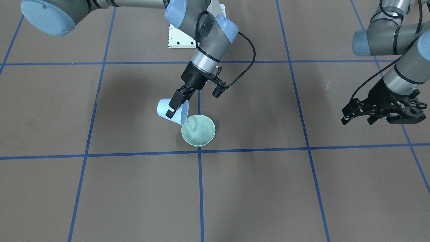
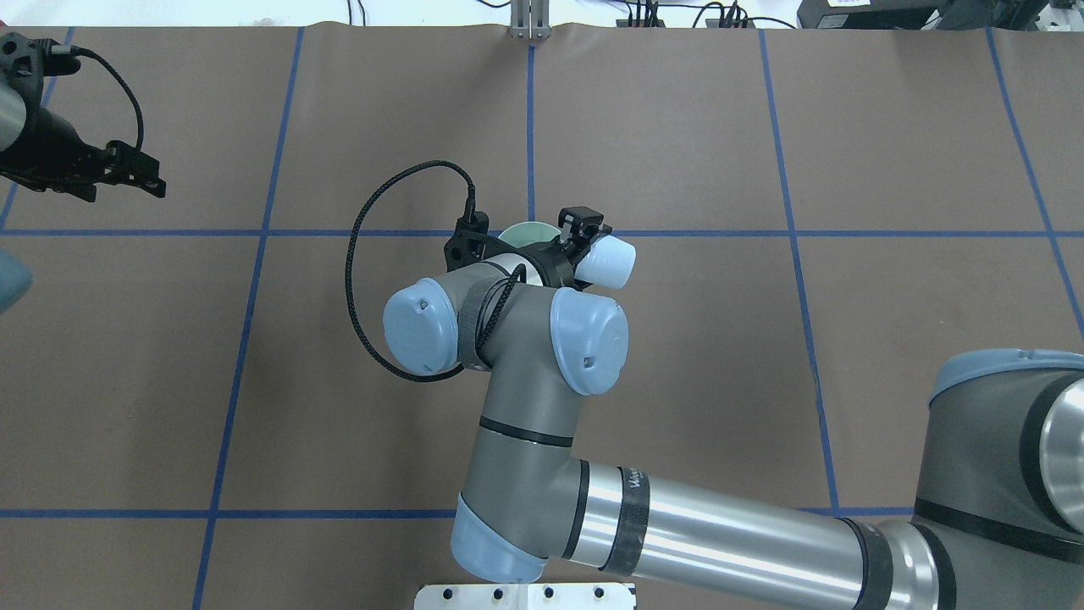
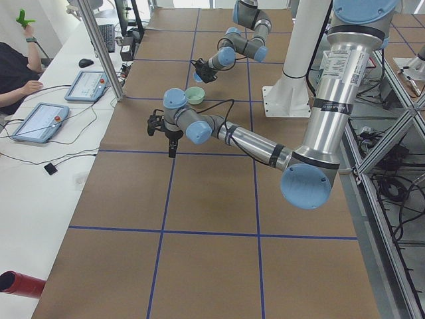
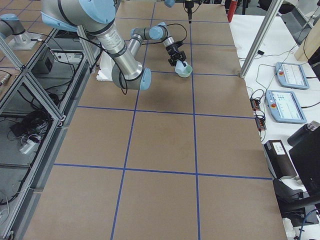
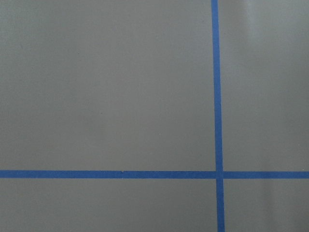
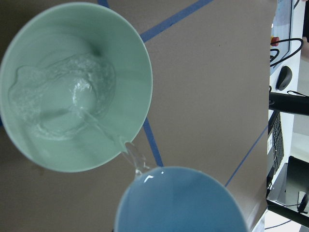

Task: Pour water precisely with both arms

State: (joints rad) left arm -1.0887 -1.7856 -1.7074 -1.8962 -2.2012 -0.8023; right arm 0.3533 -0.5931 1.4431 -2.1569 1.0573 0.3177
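Brown paper-covered tabletop, taped in a blue grid, carries the work near its centre. The grey jointed right arm is judged mid-pour. The matching left arm hangs well apart, its pincer spread and empty. The round mint-green bowl stands upright, partly filled. The right pincer pinches the wall of a light blue tapered cup held just above the bowl's rim. Its long axis is near horizontal, mouth dipped toward the bowl, base toward the robot's right. A thin water stream lands inside. Next move calls for righting the cup gently once the amount is met.

Brown table with blue tape lines carries 1 green bowl.
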